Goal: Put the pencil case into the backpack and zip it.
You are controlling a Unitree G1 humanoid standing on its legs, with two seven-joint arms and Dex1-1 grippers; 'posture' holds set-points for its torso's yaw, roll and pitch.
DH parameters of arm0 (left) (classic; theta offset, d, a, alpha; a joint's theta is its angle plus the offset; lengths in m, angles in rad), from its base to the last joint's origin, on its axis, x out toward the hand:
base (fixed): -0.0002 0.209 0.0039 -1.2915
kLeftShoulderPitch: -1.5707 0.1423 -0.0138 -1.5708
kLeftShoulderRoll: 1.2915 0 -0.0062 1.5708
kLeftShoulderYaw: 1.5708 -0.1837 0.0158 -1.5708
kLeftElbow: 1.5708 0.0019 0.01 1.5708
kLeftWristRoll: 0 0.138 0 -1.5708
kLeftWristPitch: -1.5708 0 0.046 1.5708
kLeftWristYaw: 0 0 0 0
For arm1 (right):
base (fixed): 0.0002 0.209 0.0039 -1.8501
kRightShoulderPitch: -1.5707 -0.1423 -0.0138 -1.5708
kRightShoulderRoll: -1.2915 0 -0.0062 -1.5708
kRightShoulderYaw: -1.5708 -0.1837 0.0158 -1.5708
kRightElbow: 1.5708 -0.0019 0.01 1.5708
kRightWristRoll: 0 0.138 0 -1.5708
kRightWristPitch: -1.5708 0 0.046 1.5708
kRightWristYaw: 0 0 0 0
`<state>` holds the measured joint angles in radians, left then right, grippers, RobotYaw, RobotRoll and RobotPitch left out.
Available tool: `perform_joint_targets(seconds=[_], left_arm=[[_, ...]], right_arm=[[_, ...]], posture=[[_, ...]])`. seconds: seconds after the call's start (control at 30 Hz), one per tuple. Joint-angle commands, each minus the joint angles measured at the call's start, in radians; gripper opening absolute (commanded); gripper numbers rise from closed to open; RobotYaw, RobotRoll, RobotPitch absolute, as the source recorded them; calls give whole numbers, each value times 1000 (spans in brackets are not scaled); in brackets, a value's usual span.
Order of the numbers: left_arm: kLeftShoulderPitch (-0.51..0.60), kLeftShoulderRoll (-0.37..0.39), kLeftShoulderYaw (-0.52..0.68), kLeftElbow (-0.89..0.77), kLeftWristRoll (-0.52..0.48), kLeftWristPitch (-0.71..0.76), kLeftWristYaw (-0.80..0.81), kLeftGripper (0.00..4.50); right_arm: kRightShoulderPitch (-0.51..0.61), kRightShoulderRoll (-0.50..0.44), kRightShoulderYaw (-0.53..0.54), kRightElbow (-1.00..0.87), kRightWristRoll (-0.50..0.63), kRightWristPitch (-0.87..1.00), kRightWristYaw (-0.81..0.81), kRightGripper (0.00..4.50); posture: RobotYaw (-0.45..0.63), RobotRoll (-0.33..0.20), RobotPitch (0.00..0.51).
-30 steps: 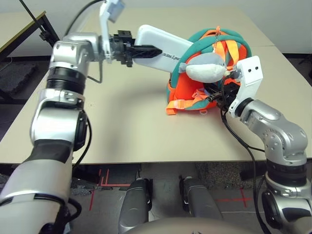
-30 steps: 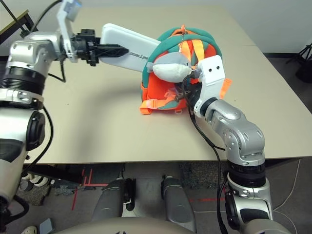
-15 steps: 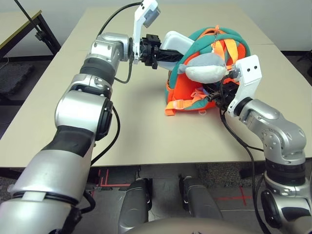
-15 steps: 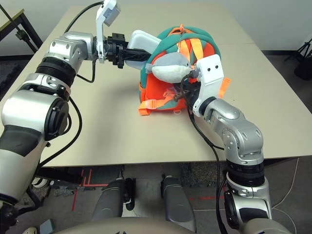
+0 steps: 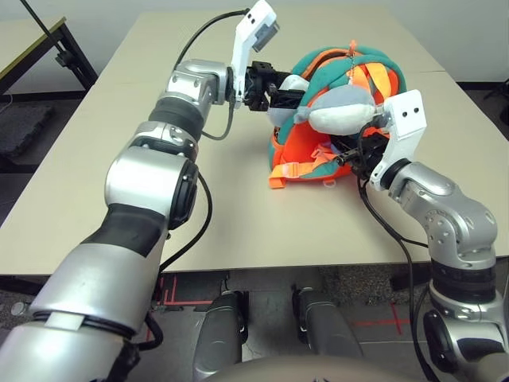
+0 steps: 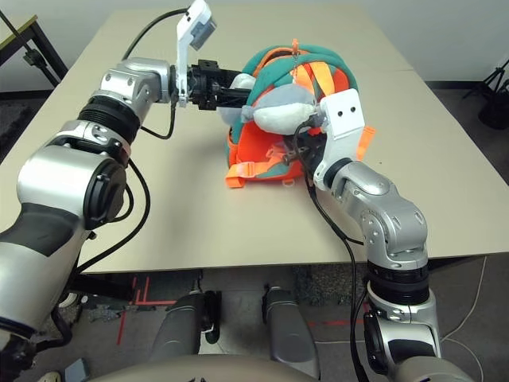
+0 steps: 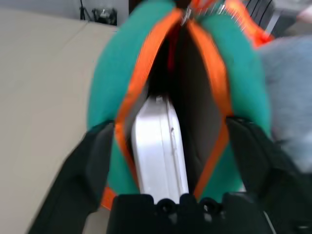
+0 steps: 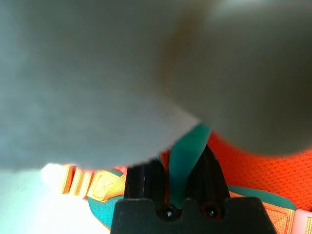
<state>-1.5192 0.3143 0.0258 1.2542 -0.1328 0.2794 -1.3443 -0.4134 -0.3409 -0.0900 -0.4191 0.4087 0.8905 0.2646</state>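
Observation:
The orange backpack (image 5: 314, 155) with teal trim stands at the table's middle-back, its zip opening (image 7: 195, 97) gaping. The white pencil case (image 7: 158, 146) sits in that opening, mostly inside, with one end showing (image 5: 278, 110). My left gripper (image 5: 290, 99) is at the mouth of the bag, open. Its fingers (image 7: 92, 161) are spread either side of the case and apart from it. My right gripper (image 8: 178, 161) is shut on a strip of the backpack's teal trim at the bag's near right side (image 5: 350, 155).
A grey-white plush toy (image 5: 338, 107) hangs on the backpack's front, just above my right gripper. Orange straps and buckles (image 5: 298, 171) trail onto the beige table (image 5: 238, 215). A second table (image 5: 32, 40) stands to the far left.
My left arm has carried the pencil case rightward into the backpack's opening until most of it is inside, and its fingers have opened off the case. The right arm has not moved.

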Motion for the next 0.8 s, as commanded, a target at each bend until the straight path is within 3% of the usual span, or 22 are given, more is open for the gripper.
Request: perform_joint_targets(seconds=[0.03, 0.33, 0.67, 0.77, 0.8], left_arm=[[-55, 52, 50, -85, -55, 49, -70, 4500], [45, 165, 67, -311, -99, 163, -65, 4500], [273, 197, 46, -605, -137, 308, 6, 4500], [318, 196, 41, -667, -151, 345, 27, 3899], [333, 196, 38, -686, -155, 353, 33, 3507]], right_arm=[[7, 2, 25, 32, -5, 6, 8, 203], [-6, 0, 37, 62, -11, -12, 27, 203], [-8, -3, 42, 72, -16, -20, 39, 203], [-8, -2, 45, 75, -19, -21, 42, 203], [-8, -3, 45, 75, -20, -22, 43, 203]], posture=[[-190, 0, 125], [-163, 0, 123], [-153, 0, 120], [-153, 0, 120], [-153, 0, 120]])
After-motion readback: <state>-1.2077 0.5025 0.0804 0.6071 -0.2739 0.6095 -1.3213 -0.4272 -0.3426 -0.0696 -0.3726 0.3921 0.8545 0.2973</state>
